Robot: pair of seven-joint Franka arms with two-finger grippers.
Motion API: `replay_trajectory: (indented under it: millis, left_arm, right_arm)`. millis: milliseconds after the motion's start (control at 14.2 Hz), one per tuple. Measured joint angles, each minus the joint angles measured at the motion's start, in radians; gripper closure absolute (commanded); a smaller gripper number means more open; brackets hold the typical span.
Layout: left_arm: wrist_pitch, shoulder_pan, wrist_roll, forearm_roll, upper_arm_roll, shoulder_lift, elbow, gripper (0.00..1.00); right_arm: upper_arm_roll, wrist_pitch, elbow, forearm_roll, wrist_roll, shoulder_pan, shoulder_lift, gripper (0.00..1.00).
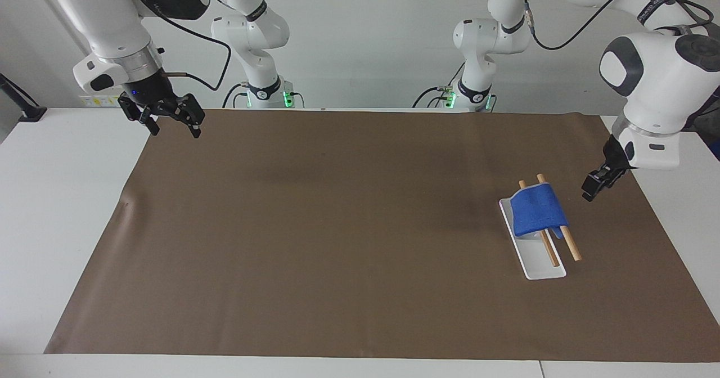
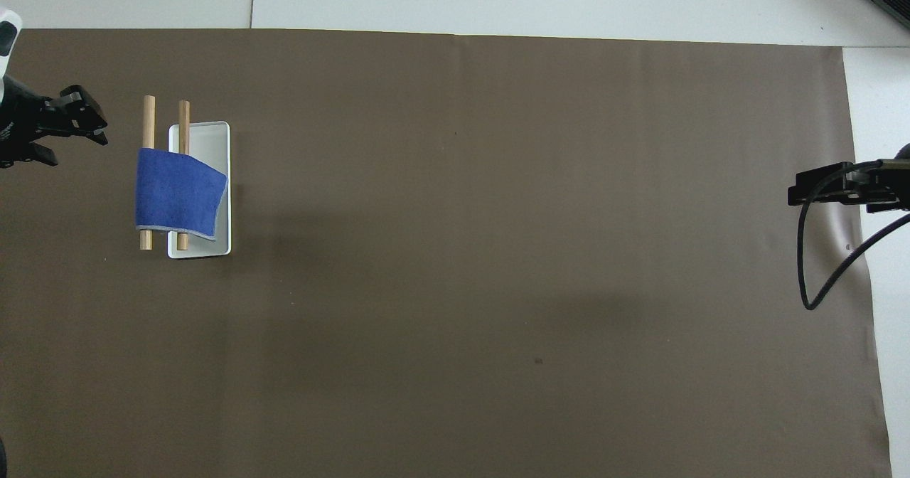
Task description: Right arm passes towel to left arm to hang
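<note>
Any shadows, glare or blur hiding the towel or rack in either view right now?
Facing view: even light, towel sharp across both wooden rods, no glare on the white tray. Overhead view: soft dark patches on the brown mat, none over the towel; left end effector beside the rack, unblurred.

Blue towel (image 2: 178, 192) draped over wooden rods (image 2: 148, 129), white tray (image 2: 213, 133)

The towel (image 1: 539, 211) is matt blue cloth with a fine weave, draped over two smooth pale wooden rods (image 1: 569, 243) beside the left gripper (image 1: 595, 185). Under them sits a smooth white tray (image 1: 543, 269), seemingly plastic, on a matt brown paper-like sheet (image 1: 337, 226). The arms' shells are glossy white.
</note>
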Motion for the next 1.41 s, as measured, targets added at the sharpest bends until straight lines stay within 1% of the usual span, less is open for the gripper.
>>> replay_trajectory:
  millis: [141, 353, 494, 565, 636, 706, 777, 989, 1271, 1413]
  left_arm:
    - [-0.067, 0.000, 0.039, -0.002, -0.009, -0.002, 0.029, 0.34]
    - [-0.163, 0.000, 0.074, -0.005, -0.029, -0.028, 0.065, 0.33]
    - [-0.211, 0.000, 0.089, -0.005, -0.044, -0.055, 0.085, 0.29]
    - [-0.222, 0.000, 0.093, -0.006, -0.049, -0.073, 0.089, 0.25]
    - [-0.226, 0.000, 0.098, -0.011, -0.055, -0.089, 0.089, 0.18]
    - [-0.228, 0.000, 0.100, -0.015, -0.062, -0.102, 0.089, 0.07]
    - [-0.228, 0.000, 0.102, -0.018, -0.070, -0.111, 0.089, 0.00]
    - [-0.223, 0.000, 0.105, -0.021, -0.084, -0.118, 0.089, 0.00]
    - [-0.223, 0.000, 0.207, -0.022, -0.086, -0.118, 0.085, 0.00]
    - [-0.220, 0.000, 0.225, -0.022, -0.086, -0.118, 0.085, 0.00]
  right_arm:
    - [0.000, 0.000, 0.000, 0.000, 0.000, 0.000, 0.000, 0.00]
    - [0.000, 0.000, 0.000, 0.000, 0.000, 0.000, 0.000, 0.00]
    - [0.000, 0.000, 0.000, 0.000, 0.000, 0.000, 0.000, 0.00]
    - [0.000, 0.000, 0.000, 0.000, 0.000, 0.000, 0.000, 0.00]
    - [0.000, 0.000, 0.000, 0.000, 0.000, 0.000, 0.000, 0.00]
    - [0.000, 0.000, 0.000, 0.000, 0.000, 0.000, 0.000, 0.00]
    - [0.000, 0.000, 0.000, 0.000, 0.000, 0.000, 0.000, 0.00]
    - [0.000, 0.000, 0.000, 0.000, 0.000, 0.000, 0.000, 0.00]
    - [0.000, 0.000, 0.000, 0.000, 0.000, 0.000, 0.000, 0.00]
    - [0.000, 0.000, 0.000, 0.000, 0.000, 0.000, 0.000, 0.00]
